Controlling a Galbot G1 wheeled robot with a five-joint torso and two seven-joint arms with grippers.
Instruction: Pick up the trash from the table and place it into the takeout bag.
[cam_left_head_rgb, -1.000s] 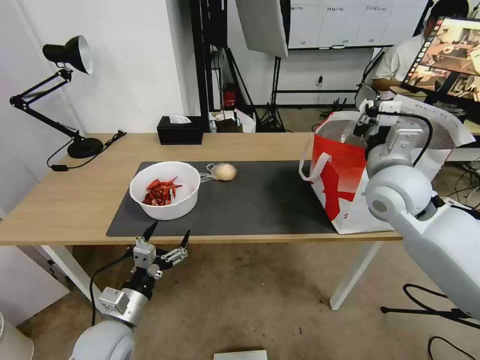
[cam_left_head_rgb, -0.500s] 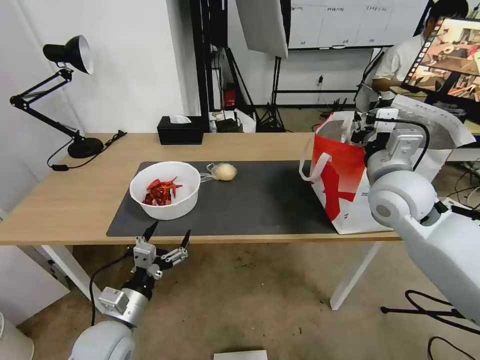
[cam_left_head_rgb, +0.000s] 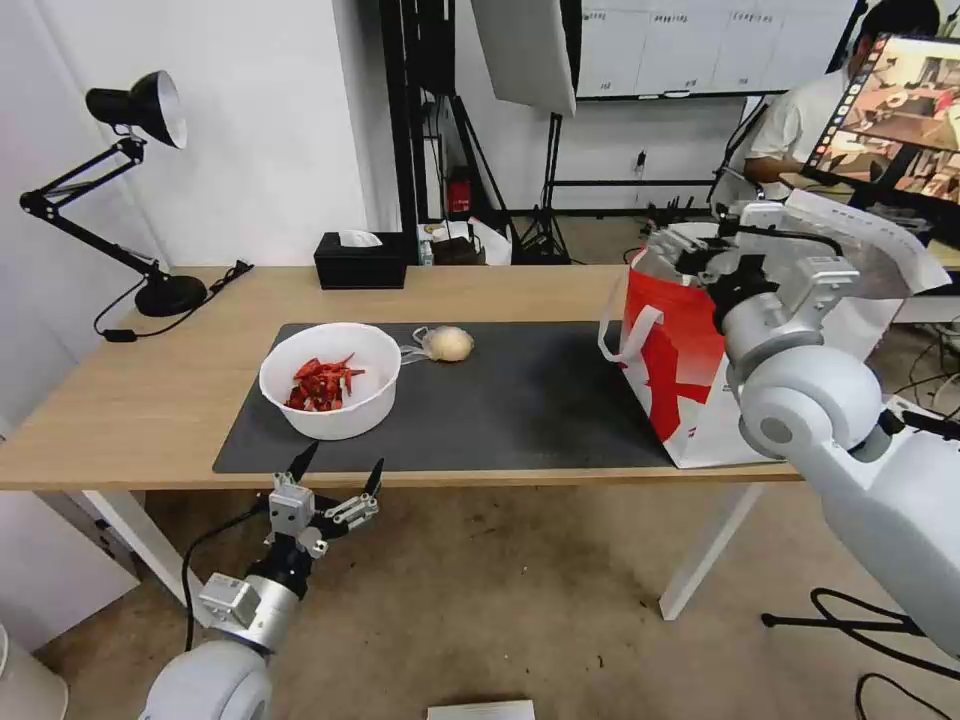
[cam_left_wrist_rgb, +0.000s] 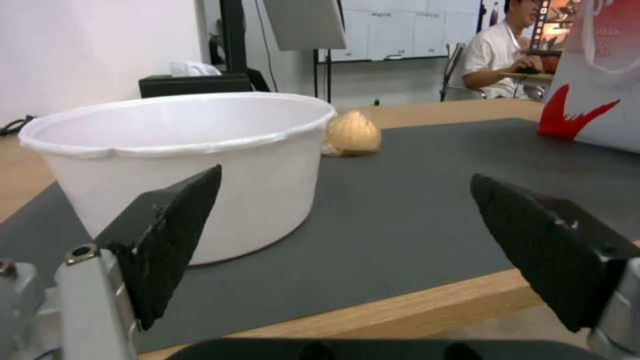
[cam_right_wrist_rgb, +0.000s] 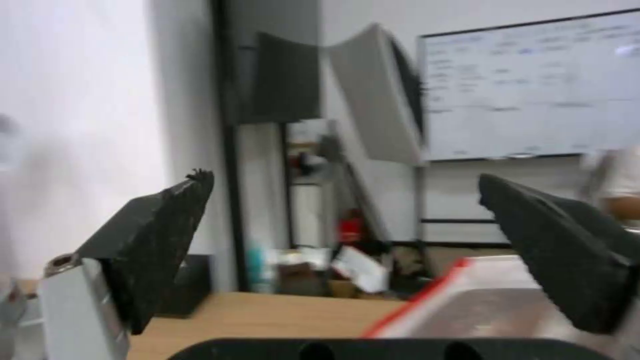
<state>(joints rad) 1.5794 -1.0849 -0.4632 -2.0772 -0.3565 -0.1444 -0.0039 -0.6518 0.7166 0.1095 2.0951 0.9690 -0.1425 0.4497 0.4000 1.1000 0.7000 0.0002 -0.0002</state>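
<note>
Right gripper (cam_left_head_rgb: 690, 250) hangs over the open mouth of the takeout bag (cam_left_head_rgb: 675, 350) at the table's (cam_left_head_rgb: 130, 400) right end, jaws spread and empty. Left gripper (cam_left_head_rgb: 335, 478) sits just in front of the front edge, jaws wide, facing the white bowl (cam_left_head_rgb: 330, 380). Open mat (cam_left_head_rgb: 540, 400) lies between bowl, bagged bun (cam_left_head_rgb: 448, 343) and bag; the right arm hides the bag's far side.

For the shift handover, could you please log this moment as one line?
right gripper: open, above takeout bag mouth | left gripper: open, just in front of table edge near bowl | bun: on mat
</note>
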